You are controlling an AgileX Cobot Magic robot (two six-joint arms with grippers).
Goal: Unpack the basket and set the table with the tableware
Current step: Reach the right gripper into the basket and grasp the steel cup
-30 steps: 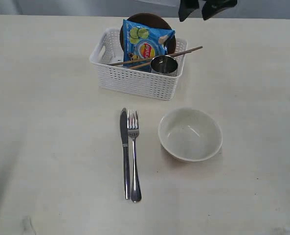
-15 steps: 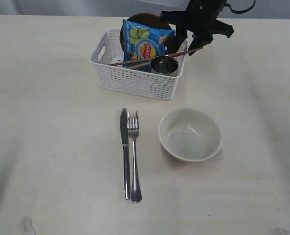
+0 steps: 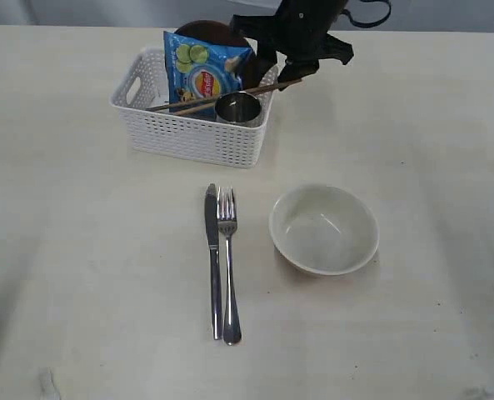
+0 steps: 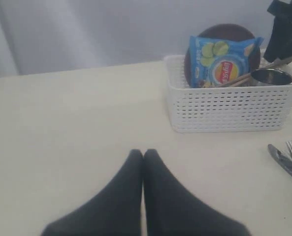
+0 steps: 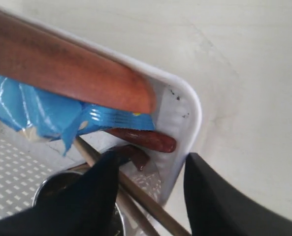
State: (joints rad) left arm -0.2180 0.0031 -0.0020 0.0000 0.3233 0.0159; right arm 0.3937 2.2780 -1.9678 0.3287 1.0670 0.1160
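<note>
- The left pincer [image 4: 143, 156] is held well above the table [image 3: 80, 317]. Its jaws are pressed together and hold nothing, so it looks parked out of the way.
- The knife [image 3: 212, 258] and fork [image 3: 227, 267] lie side by side, touching, with their handles toward the near edge, as a place setting wants them.
- The bowl [image 3: 323, 229] stands upright and empty just to the right, apart from the fork.
- Farther back sits the basket [image 3: 188, 137], with things not yet unpacked.
  - The cup [image 3: 237, 107] stands upright at its near right corner.
  - The chopsticks [image 3: 222, 95] lie slantwise, with their ends poking out over the right rim.
  - The chip bag [image 3: 205, 71] stands up, with the plate [image 3: 209, 29] on edge behind it.
  - A spoon [image 5: 146, 140] is tucked into the far right corner.
- The right pincer [image 3: 301, 62] is down at that far right corner. Its jaws are wide, one finger inside the wall and one outside, and they grip nothing. It is probably lining up on the chopstick ends.
</note>
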